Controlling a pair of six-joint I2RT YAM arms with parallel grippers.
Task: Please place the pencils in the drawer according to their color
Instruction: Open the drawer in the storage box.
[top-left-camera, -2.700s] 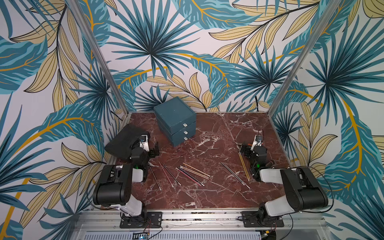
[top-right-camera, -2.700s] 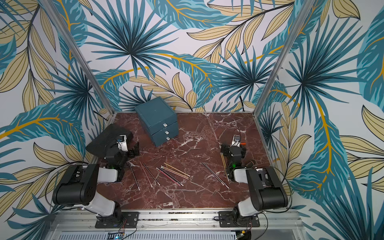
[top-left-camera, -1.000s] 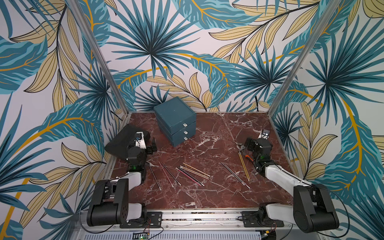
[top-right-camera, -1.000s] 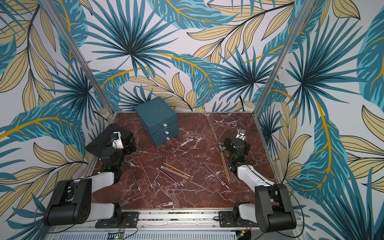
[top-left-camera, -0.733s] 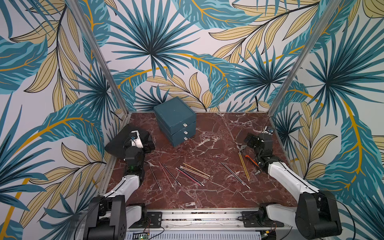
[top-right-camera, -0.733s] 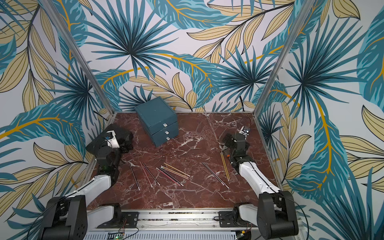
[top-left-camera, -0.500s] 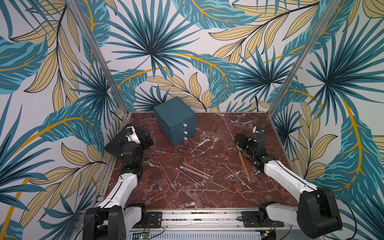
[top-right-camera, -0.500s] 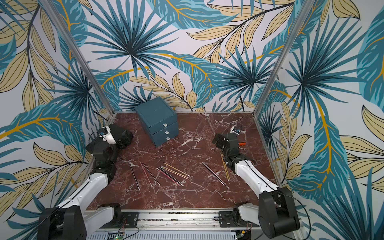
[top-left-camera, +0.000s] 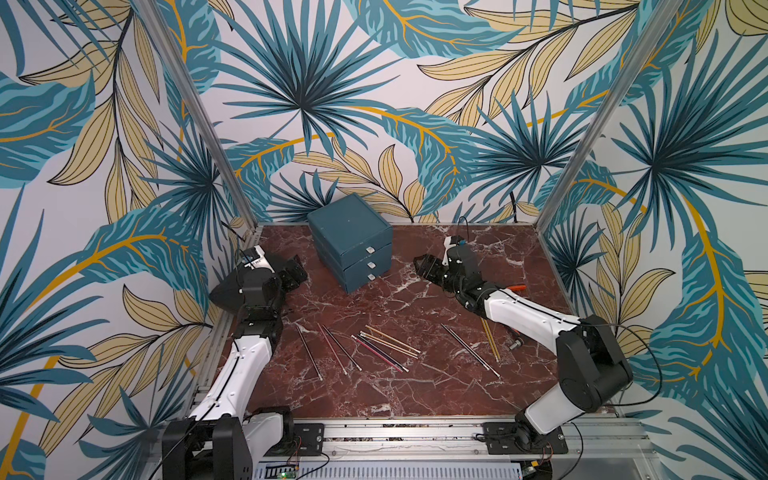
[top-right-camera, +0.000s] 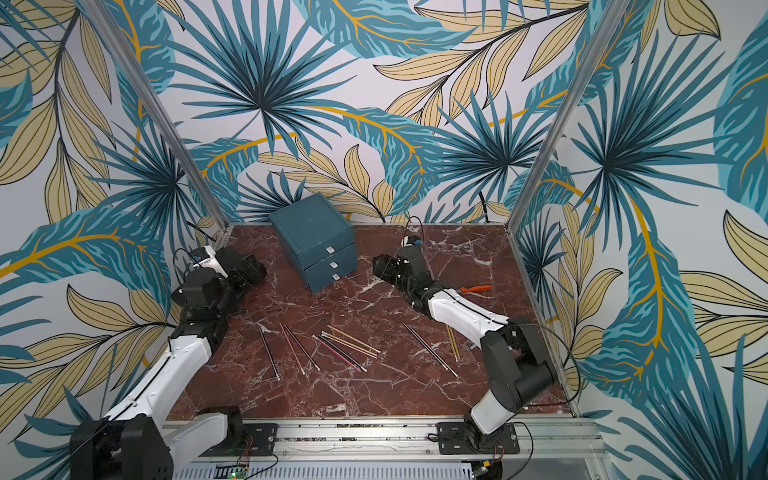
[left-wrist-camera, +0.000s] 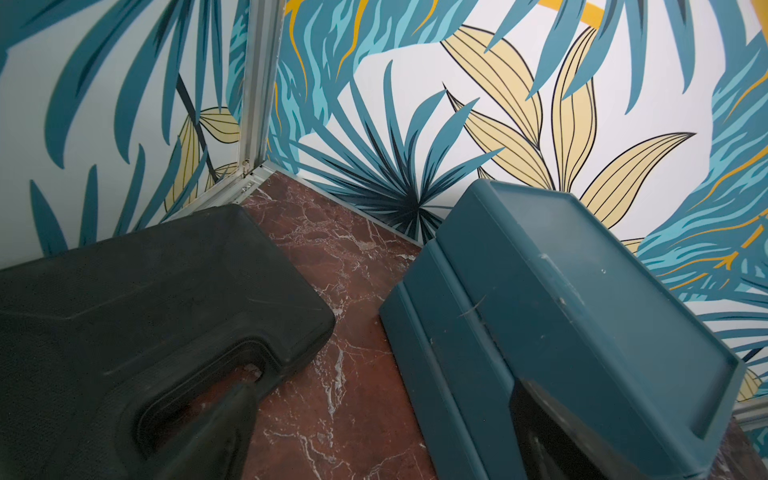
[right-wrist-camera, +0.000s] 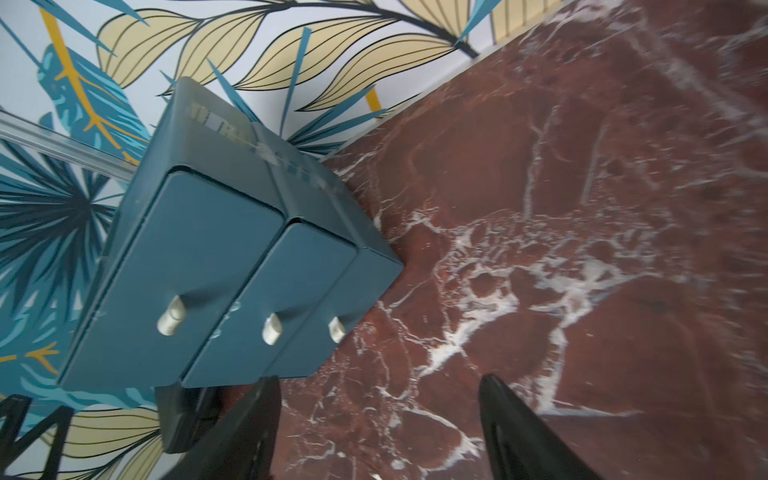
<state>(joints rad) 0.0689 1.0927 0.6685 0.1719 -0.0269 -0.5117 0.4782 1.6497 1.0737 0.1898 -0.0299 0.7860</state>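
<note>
The drawer (top-left-camera: 351, 241), a dark teal chest of three stacked drawers with silver pull tabs, stands at the back of the marble table in both top views (top-right-camera: 313, 245). All three drawers are closed in the right wrist view (right-wrist-camera: 232, 270). The pencils (top-left-camera: 386, 347), yellow, red-pink and black, lie scattered near the front middle (top-right-camera: 345, 347); a yellow pair (top-left-camera: 490, 345) lies further right. My left gripper (top-left-camera: 297, 270) hangs open beside the chest's left side (left-wrist-camera: 561, 332), empty (left-wrist-camera: 382, 436). My right gripper (top-left-camera: 426, 266) is open and empty (right-wrist-camera: 378, 386), a short way in front of the pull tabs.
A flat black case (left-wrist-camera: 145, 311) (top-left-camera: 224, 291) lies at the back left against the wall, under my left arm. Orange-handled pliers (top-left-camera: 517, 287) lie behind my right arm. A small metal piece (top-left-camera: 516, 344) sits by the yellow pair. Patterned walls enclose three sides.
Both arms have unfolded and reached toward the back: the left gripper rose beside the chest, the right gripper swung left toward the drawer fronts. The pencils have not moved.
</note>
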